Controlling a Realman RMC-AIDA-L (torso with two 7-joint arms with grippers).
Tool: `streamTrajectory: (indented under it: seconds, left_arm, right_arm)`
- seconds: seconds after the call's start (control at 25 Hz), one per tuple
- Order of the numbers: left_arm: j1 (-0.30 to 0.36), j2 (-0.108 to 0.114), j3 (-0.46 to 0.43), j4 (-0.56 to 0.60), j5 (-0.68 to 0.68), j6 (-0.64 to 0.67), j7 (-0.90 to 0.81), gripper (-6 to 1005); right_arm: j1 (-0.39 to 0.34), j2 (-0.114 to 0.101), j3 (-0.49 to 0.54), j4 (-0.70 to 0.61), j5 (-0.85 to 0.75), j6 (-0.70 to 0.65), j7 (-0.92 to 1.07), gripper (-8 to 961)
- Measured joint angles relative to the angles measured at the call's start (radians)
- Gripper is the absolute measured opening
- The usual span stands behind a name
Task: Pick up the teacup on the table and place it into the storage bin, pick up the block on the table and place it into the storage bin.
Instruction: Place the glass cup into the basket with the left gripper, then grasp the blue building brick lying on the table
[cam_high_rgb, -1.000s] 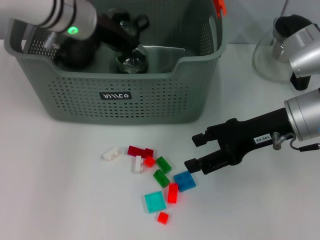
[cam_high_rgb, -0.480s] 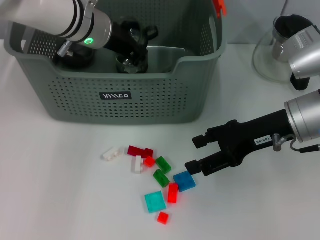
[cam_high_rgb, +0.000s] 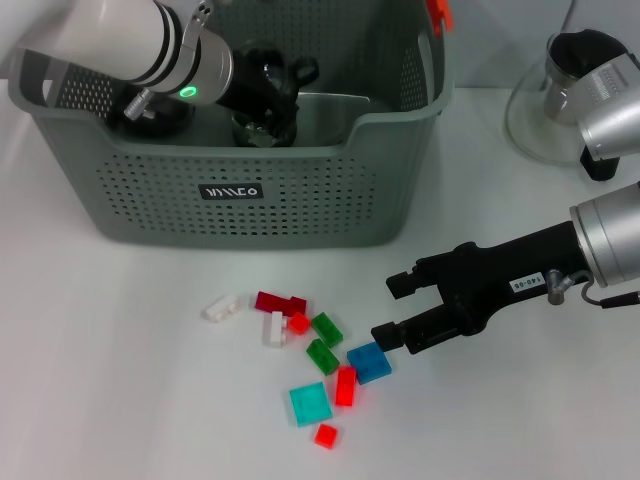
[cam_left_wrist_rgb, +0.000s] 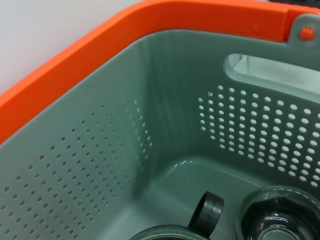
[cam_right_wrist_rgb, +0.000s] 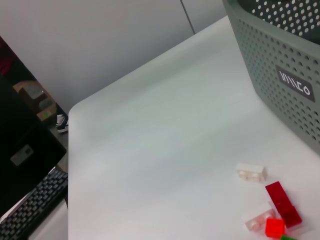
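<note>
The bin (cam_high_rgb: 300, 190) stands on the white surface (cam_high_rgb: 120, 400) at about 11 o'clock in the head view, label facing the robot. The left arm reaches down into it from 10 o'clock; its pincer (cam_high_rgb: 275, 85) is low inside the bin, its fingers nearly closed and gripping a dark teacup (cam_high_rgb: 262, 125). The left wrist view shows the bin's inner wall, its orange rim, a dark cup with a ring handle (cam_left_wrist_rgb: 207, 212) and a second dark round vessel (cam_left_wrist_rgb: 280, 215) just beside it.

The right pincer (cam_high_rgb: 398, 308) comes in from 3 o'clock, low over the surface, fingers parted and holding nothing. Its lower fingertip is just beside a blue block (cam_high_rgb: 369, 362). The other blocks lie scattered at 6 o'clock: white (cam_high_rgb: 224, 307), dark red (cam_high_rgb: 279, 302), green (cam_high_rgb: 326, 329), teal (cam_high_rgb: 310, 403), red (cam_high_rgb: 345, 385). All lie on the surface, outside the bin.
</note>
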Motion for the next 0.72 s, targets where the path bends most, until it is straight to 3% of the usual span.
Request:
streamTrajectory:
  seconds: [0.4, 0.52, 0.72]
  left_arm:
    - [0.002, 0.002, 0.0, 0.006, 0.002, -0.008, -0.015, 89]
    - [0.006, 0.002, 0.0, 0.011, 0.002, -0.011, -0.015, 289]
    - [0.023, -0.004, 0.0, 0.044, 0.002, -0.012, -0.011, 444]
  right_arm:
    - [-0.005, 0.0, -0.001, 0.0, 0.0, -0.002, 0.0, 916]
    - [-0.005, 0.0, -0.001, 0.0, 0.0, -0.002, 0.0, 916]
    - [-0.005, 0.0, -0.001, 0.0, 0.0, -0.003, 0.0, 915]
